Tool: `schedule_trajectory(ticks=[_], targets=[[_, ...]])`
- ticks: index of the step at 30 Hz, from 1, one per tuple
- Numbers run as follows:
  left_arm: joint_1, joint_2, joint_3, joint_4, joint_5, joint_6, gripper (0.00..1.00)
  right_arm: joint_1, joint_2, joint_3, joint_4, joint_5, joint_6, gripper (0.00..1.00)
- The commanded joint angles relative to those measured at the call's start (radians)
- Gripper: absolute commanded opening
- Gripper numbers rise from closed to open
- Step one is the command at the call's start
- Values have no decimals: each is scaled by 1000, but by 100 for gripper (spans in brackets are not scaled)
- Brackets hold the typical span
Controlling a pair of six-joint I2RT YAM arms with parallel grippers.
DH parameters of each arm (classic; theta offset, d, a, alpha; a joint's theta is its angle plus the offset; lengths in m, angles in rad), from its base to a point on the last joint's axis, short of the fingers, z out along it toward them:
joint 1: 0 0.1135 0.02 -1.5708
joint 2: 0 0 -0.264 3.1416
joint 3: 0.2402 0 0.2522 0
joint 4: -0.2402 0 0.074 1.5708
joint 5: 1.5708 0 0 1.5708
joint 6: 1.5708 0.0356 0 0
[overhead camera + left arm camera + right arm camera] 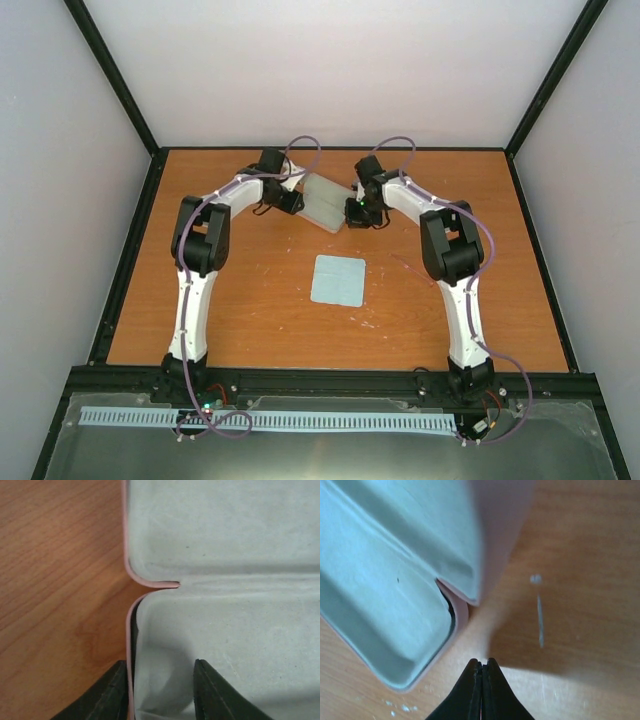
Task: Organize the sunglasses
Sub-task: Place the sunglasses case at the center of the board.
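1. Left gripper [160, 700], nearest in your left wrist view, stands part open. One finger is outside the pink rim of the case [225, 540] and the other is inside on the grey lining. The rim lies against the outer finger, and nothing looks clamped.
2. Right gripper [481, 692] is pinched fully together with nothing between its tips. It sits over the bare table [250, 300], just beside a corner of the case.
3. Moving out from the arm bases, you first meet the light blue cloth [337, 280]. It lies flat mid-table, well apart from the case.
4. Farther back, between your two grippers, the case lies opened. Every patch of lining the wrist views show you is bare.
5. You cannot pick out the sunglasses in any view. They are not in either gripper or on the visible lining, and the thin frame may simply be lost against the orange wood.
6. Your step in hand looks like readying the case, with the left arm placed to steady its wall; the glasses are not yet stowed.
7. Your next move calls for finding the glasses first. Then spread the right fingers, take the frame gently at a sturdy point, and lower it into the lined half while the left steadies the case.
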Motion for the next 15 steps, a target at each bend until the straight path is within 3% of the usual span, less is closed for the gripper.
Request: schedule_trajectory(ticks=[1,8,15], targets=[[-22,-36,-70,-78,-53,8,39,3,49,86,-35,30,16,3],[-49,-115,-177,-81,-83,-10,33,5,82,118,-28,7,-9,4],[-104,-201,-307,-40,-154,17,36,14,75,97,-80,37,-55,3]])
